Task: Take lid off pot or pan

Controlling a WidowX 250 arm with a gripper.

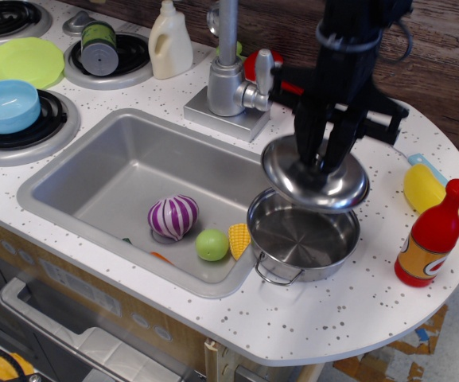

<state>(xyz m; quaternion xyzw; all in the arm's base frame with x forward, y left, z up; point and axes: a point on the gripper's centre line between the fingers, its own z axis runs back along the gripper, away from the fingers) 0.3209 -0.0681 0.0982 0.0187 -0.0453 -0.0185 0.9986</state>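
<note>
My feed bright, evenly lit, light from above. Bench (317, 314) white, close to washed out but speckles still readable. Soft short shadows only; darker patch under lid (315, 177) falling into pot (302, 239). Glare streaks on lid and pot rim, highlights on faucet (229, 76) and bottle (429, 237). Sink (126, 171) shows smooth grey gradient. Focus sharp across frame, I see slight softness on dark end effector (327, 159), detail lost in black. No obvious edge distortion.
</note>
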